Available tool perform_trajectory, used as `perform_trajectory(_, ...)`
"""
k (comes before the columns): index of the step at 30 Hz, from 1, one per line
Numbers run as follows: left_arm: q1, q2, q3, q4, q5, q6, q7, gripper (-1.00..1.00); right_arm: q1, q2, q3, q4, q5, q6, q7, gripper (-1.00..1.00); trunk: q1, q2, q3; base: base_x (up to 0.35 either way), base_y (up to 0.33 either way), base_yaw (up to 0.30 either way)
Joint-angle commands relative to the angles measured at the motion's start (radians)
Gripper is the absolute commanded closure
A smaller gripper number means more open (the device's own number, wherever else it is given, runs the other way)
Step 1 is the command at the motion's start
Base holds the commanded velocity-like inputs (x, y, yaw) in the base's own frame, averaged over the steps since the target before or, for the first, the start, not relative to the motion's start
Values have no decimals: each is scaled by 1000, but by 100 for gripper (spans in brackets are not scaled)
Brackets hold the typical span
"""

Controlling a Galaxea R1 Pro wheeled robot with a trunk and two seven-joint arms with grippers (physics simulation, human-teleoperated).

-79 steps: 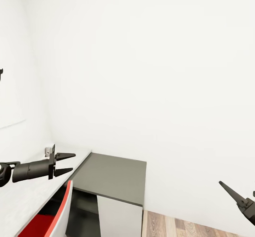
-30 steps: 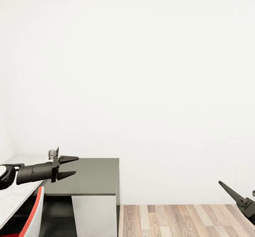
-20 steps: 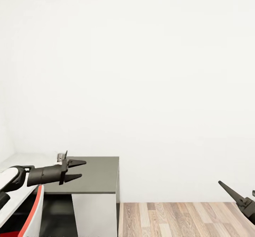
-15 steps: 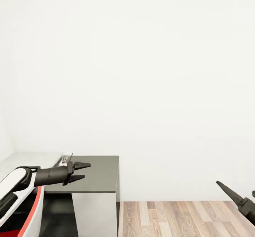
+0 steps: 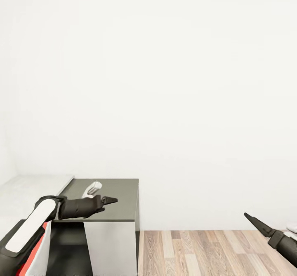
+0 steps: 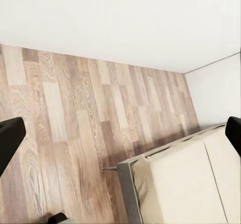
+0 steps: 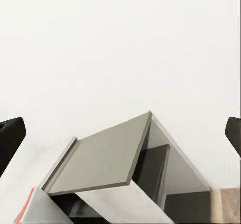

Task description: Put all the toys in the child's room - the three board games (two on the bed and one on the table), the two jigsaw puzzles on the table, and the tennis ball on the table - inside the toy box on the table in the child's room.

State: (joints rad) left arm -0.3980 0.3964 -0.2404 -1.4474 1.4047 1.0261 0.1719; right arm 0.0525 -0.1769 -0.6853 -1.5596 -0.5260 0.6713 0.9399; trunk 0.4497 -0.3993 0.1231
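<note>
L arm swung fwd over dark cabinet (image 5: 111, 195); both hands agape, empty; plank floor (image 5: 214, 251).

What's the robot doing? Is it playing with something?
Not right now. The robot is holding nothing. Its left gripper reaches out in front of a low dark grey cabinet, and its right gripper hangs over the wooden floor. Both have their fingers apart with nothing between them. The pale table sits beside the cabinet, against a white wall. The left wrist camera looks at a corner of the cream bed. No toys are in sight here.
</note>
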Motion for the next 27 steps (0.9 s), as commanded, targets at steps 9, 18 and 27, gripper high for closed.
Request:
perform_trajectory(9,0,-34,-11,107,-155,-11,22,-100,-16,-3,151,39,8,7,-237,-100,0,-1,-15,0,0,0)
perform_trajectory(18,1,-109,-61,324,-331,-60,22,-100,-33,8,294,150,86,-3,-388,-100,0,-1,-30,0,0,0)
perform_trajectory(27,1,-169,-205,740,-524,-410,12,-100,-34,21,347,435,299,-160,-441,-100,0,-1,-45,0,0,0)
